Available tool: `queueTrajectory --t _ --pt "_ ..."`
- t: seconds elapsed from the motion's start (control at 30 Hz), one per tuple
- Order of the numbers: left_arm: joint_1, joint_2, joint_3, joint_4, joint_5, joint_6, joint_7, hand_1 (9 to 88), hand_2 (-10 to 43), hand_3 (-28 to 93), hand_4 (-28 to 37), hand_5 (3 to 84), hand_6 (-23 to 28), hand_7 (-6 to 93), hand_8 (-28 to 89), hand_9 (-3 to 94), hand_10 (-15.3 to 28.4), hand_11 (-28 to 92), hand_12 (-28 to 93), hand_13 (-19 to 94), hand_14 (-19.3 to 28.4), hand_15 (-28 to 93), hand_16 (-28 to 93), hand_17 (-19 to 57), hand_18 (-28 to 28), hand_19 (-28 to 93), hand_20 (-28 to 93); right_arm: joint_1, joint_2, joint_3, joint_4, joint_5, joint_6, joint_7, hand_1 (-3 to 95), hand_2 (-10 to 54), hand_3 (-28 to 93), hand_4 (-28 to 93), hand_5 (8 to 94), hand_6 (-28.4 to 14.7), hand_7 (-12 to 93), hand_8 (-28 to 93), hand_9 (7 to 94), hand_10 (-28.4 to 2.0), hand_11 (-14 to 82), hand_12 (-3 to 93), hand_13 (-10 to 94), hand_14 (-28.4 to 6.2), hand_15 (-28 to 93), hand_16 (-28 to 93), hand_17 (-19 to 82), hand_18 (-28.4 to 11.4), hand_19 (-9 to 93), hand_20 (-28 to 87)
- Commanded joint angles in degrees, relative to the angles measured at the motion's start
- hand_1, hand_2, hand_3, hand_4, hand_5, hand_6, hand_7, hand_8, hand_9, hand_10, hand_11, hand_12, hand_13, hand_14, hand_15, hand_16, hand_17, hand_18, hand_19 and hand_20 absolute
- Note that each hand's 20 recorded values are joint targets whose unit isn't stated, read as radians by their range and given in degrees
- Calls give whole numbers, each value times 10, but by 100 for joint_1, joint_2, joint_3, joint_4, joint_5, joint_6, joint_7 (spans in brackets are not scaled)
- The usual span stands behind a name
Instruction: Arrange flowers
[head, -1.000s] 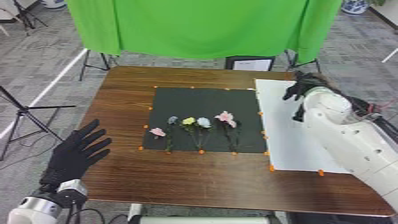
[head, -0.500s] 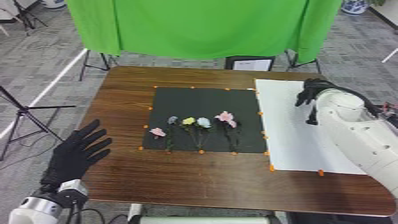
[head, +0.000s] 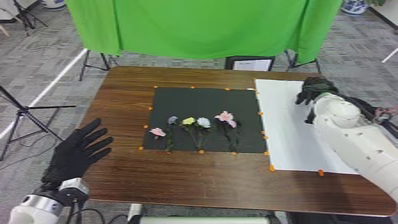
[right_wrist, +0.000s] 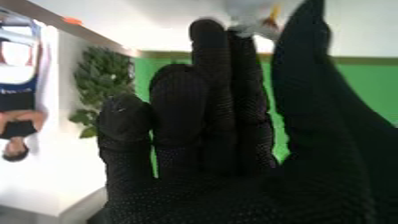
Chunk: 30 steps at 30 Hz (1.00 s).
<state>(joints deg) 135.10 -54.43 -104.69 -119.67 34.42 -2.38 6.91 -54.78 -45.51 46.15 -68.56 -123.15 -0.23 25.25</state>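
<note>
We see bench (head: 213, 182) under black mat (head: 209, 102), green cloth (head: 204, 30) beyond it; left hand (head: 73, 157), right hand (head: 314, 88) either side, both released.

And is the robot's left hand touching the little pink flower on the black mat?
Apart. In the head view, brown table shows between the left hand and the little pink flower.
</note>
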Motion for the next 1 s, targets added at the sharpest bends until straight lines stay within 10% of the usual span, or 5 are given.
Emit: queueTrajectory --t 0.03,0.63,0.8,1.0 --pt "-5 -6 43 32 5 -77 -57 219 -17 672 -283 250 29 177 -104 231 115 140 188 180 161 235 13 -119 234 377 85 -70 128 -184 -44 -191 830 -325 463 -55 777 -283 709 42 428 -41 868 -47 193 328 720 -52 753 283 361 -187 912 525" --pt "36 -75 31 -1 20 -62 -31 218 -17 676 -283 250 29 176 -104 231 115 141 187 181 161 237 12 -119 234 377 84 -702 479 57 -1125 -326 2075 -544 458 -85 828 -283 760 36 399 -5 902 -53 221 340 757 -48 755 300 390 -191 932 537" --pt "32 -85 41 7 19 -61 -53 219 -16 674 -283 250 29 176 -104 231 115 141 187 181 160 235 12 -119 234 377 85 -786 390 84 -1245 -982 1672 -181 447 -89 835 -283 755 35 392 -10 883 -52 186 363 746 -49 755 311 384 -191 932 537" --pt "7 -88 62 15 20 -51 -54 219 -16 674 -283 250 29 176 -104 231 115 141 187 181 160 236 12 -119 234 377 85 -741 259 369 -1281 -387 390 319 228 -95 858 -282 443 -52 305 -144 505 -122 218 211 601 -84 790 283 319 -206 904 541"
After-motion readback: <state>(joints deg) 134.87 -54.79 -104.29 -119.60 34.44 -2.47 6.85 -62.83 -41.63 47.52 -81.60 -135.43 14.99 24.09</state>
